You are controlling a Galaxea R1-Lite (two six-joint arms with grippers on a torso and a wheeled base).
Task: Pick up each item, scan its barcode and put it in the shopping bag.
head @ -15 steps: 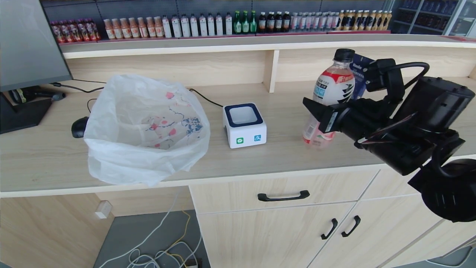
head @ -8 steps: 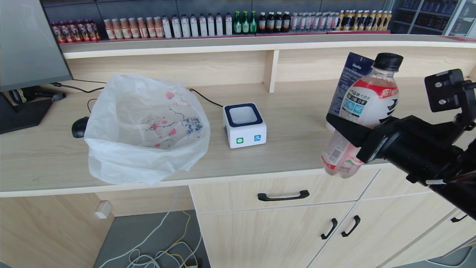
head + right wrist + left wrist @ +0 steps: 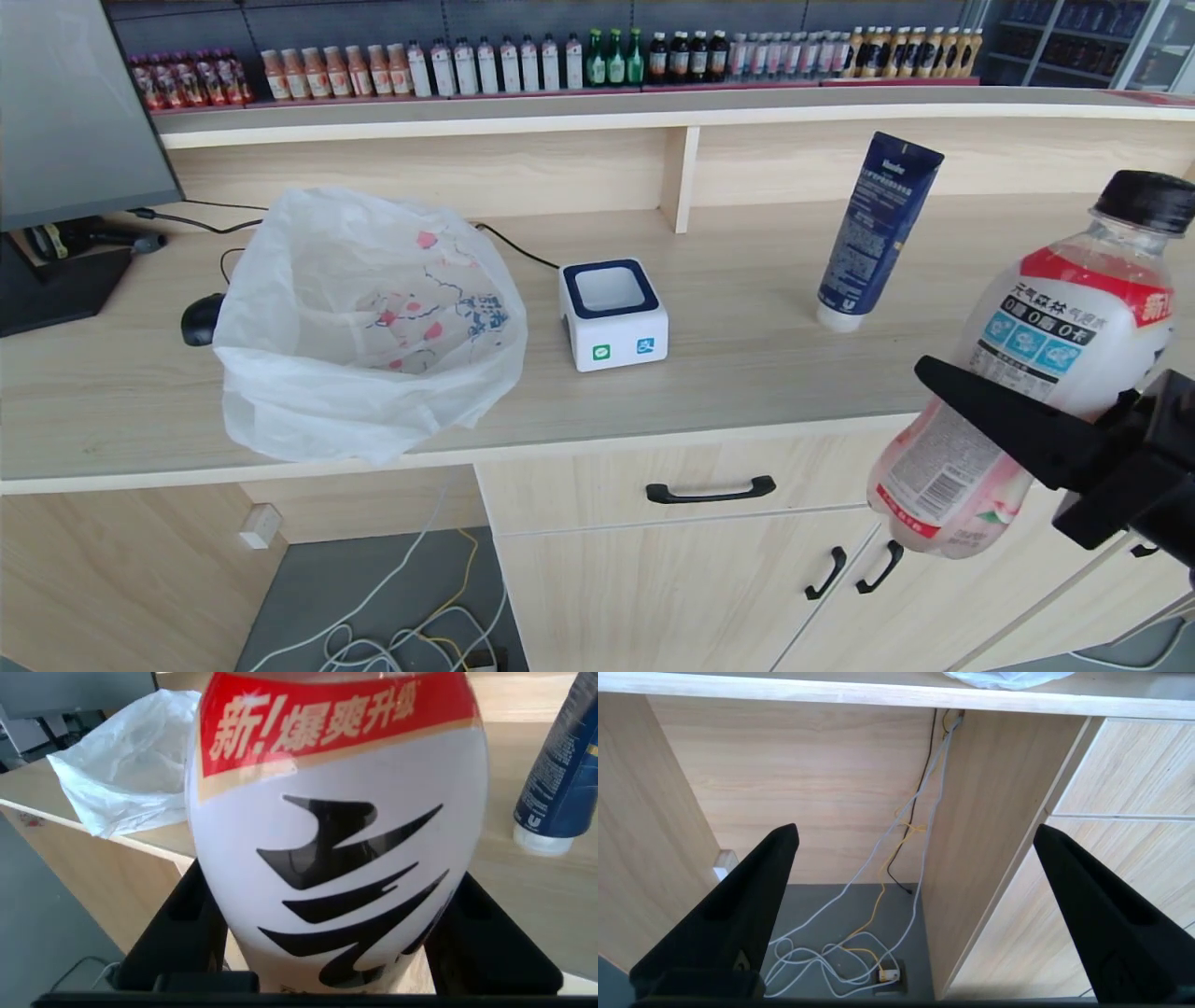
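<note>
At four o'clock, the bottle (image 3: 1064,327) now hangs off the counter (image 3: 747,383), lifted nearer. The right gripper (image 3: 1032,401) clamps its waist.

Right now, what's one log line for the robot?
right gripper: shut on bottle, in air | left gripper: open, in front of counter | tube: upright on counter | scanner: free | shopping bag: open

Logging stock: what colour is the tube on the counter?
Dark blue tube with a white cap, clearest in the head view.
</note>
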